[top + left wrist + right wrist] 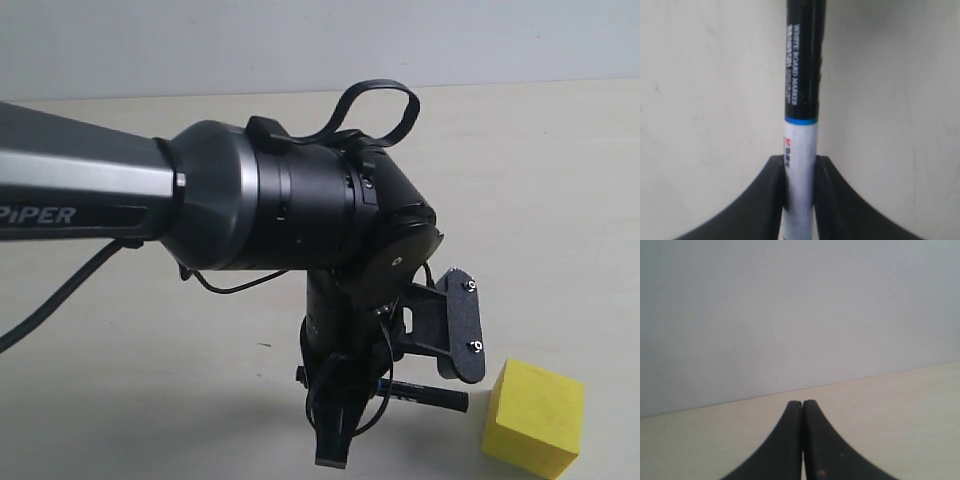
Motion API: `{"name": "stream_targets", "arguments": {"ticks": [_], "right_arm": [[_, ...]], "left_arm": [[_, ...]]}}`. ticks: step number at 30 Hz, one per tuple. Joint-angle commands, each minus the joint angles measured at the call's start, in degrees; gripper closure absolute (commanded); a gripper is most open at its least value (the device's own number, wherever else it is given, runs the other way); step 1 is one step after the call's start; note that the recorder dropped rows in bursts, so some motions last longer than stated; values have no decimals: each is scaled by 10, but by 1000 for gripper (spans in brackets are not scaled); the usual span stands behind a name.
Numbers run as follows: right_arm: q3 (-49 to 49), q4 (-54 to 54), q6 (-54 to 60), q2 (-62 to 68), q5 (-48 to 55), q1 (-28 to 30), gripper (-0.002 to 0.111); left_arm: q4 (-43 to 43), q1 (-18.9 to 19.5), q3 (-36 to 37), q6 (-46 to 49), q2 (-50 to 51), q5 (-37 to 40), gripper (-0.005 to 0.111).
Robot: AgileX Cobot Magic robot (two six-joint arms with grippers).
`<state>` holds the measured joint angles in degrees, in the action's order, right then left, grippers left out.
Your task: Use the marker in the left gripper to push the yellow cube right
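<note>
My left gripper [337, 420] hangs low over the table, pointing down, and is shut on the marker [428, 394]. The marker lies level and sticks out to the right. Its black end stops a small gap short of the yellow cube [533, 417], which rests on the table at the lower right. In the left wrist view the two black fingers [769, 200] clamp the marker's [801, 150] white barrel, and its black printed part runs on ahead; the cube is out of that view. My right gripper [802, 404] is shut with nothing in it, and it does not show in the exterior view.
The left arm's thick black and grey body [200, 195] crosses the exterior view from the left. A light beige tabletop [560, 200] meets a pale wall [300, 40] at the back.
</note>
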<state>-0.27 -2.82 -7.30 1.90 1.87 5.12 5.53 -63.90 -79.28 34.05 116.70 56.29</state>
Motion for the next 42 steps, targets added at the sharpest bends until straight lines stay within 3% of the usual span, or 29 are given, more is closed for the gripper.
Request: {"name": "stream_targets", "arguments": {"ticks": [1,6,14,29,42], "right_arm": [[3,0,-1,-5,-7,3,108],[3,0,-1,-5,-7,3,108],[3,0,-1,-5,-7,3,108],[3,-3,-1,-5,-7,3,108],[3,0,-1,-5,-7,3,108]], "left_arm": [[-34,-19,-6,2,-8,-18,107],[-42,-53,-10,17,-8,-17,107],[-32,-8,-10,-25,-8,10,107],[-28,-6,-10,-30,-8,19,107],[-55,-10,-10,-15,-8,-105,107]]}}
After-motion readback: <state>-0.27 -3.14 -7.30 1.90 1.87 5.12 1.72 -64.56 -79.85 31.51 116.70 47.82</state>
